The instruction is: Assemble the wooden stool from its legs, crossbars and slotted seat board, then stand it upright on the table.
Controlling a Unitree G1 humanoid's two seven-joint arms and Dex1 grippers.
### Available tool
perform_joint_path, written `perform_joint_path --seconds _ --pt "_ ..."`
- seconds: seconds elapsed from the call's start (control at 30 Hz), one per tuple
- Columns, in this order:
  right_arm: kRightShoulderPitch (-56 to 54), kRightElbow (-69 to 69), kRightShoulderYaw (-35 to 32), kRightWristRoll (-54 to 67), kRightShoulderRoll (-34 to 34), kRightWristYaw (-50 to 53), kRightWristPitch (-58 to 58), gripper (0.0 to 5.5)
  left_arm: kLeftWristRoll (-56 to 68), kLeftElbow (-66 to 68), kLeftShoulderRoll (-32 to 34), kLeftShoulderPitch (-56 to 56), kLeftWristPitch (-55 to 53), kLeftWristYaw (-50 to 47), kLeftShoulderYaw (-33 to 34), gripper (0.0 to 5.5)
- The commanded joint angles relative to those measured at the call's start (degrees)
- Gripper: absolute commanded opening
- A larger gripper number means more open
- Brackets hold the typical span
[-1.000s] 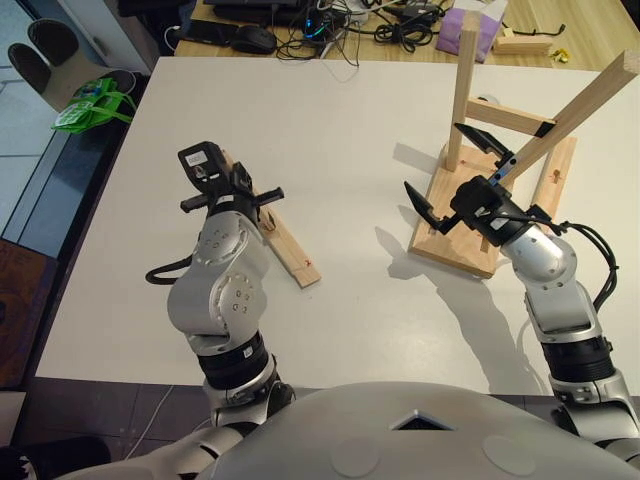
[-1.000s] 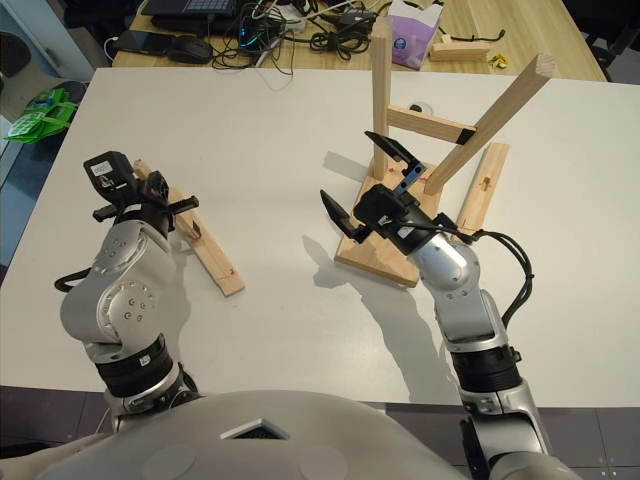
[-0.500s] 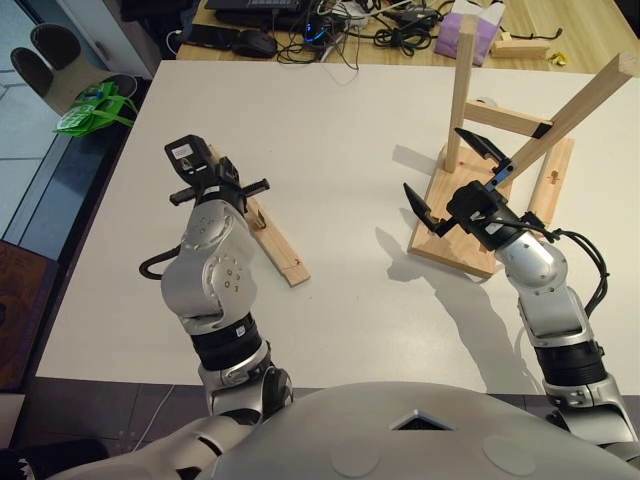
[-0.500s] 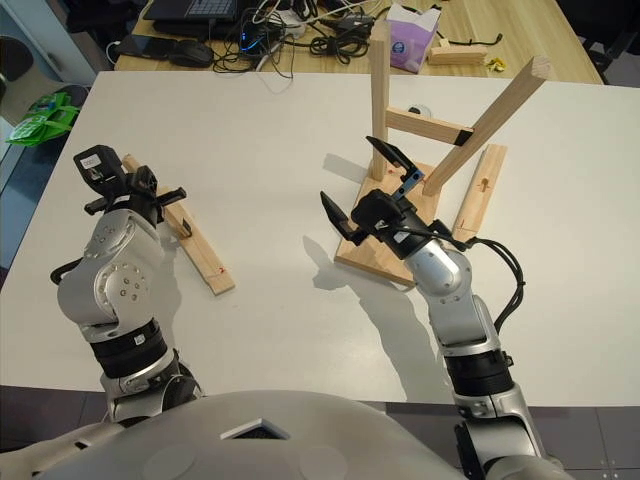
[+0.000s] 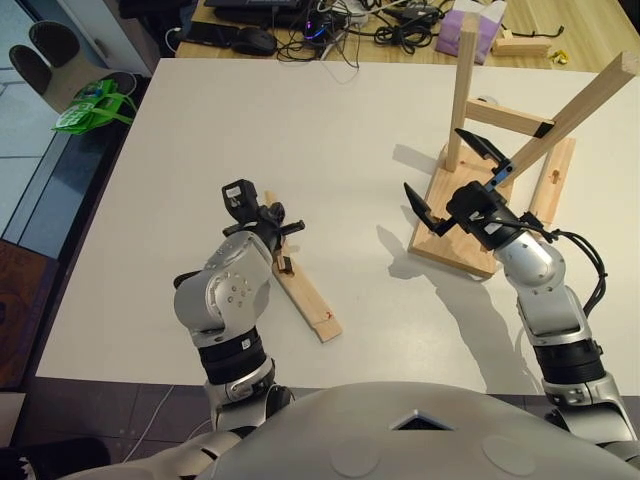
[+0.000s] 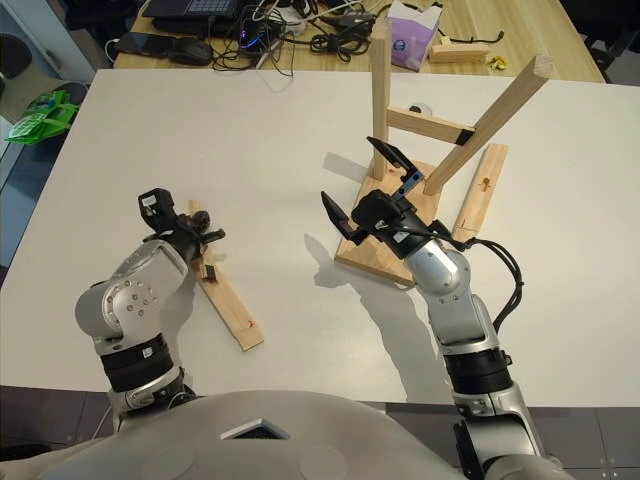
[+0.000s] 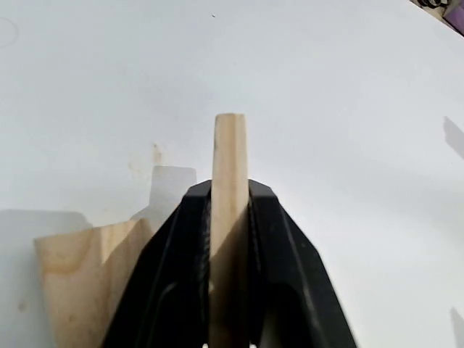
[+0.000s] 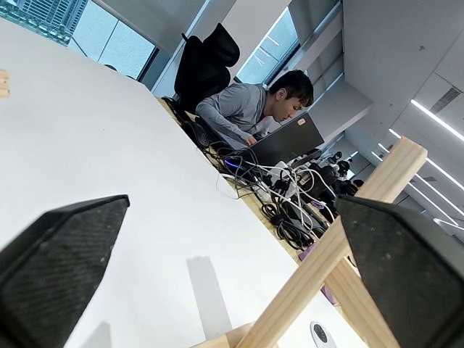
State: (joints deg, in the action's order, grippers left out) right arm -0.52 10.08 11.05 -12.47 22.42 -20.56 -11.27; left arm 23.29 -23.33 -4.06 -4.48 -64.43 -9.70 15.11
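Pinching wooden crossbar edge-on, left fingers

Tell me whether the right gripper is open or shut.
Open: the right gripper has its two fingers spread wide apart over the seat board, gripping nothing.

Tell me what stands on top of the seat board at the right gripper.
An upright leg and a slanted leg, joined by a crossbar. The open right gripper hides the middle of the seat board.
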Motion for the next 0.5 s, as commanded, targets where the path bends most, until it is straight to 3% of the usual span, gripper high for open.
perform_joint_path --seconds 0.03,0.17,0.3,0.4,0.5 --pt "-0.8 -0.9 0.0 0.1 -0.4 0.1 -0.3 5.40 5.8 0.3 -7.7 -3.8 1.1 2.2 -0.3 0.41" --pt "-0.6 -0.9 -0.2 0.2 -0.3 0.1 -0.4 5.40 10.9 -2.9 -3.1 -12.2 2.4 2.0 1.4 0.41" --pt "0.6 -0.7 -0.9 0.2 0.1 0.4 -0.7 5.40 2.9 -7.8 21.3 -11.6 0.4 7.8 -3.2 0.41" --pt "2.3 -0.2 -1.4 -0.5 -0.2 1.5 -0.4 5.40 -6.2 0.8 42.8 0.0 10.5 21.7 -8.5 0.41" --pt "3.6 0.1 -1.3 -0.9 -0.4 2.2 -0.5 5.40 -9.9 6.4 54.9 7.5 19.9 36.0 -12.7 0.41"
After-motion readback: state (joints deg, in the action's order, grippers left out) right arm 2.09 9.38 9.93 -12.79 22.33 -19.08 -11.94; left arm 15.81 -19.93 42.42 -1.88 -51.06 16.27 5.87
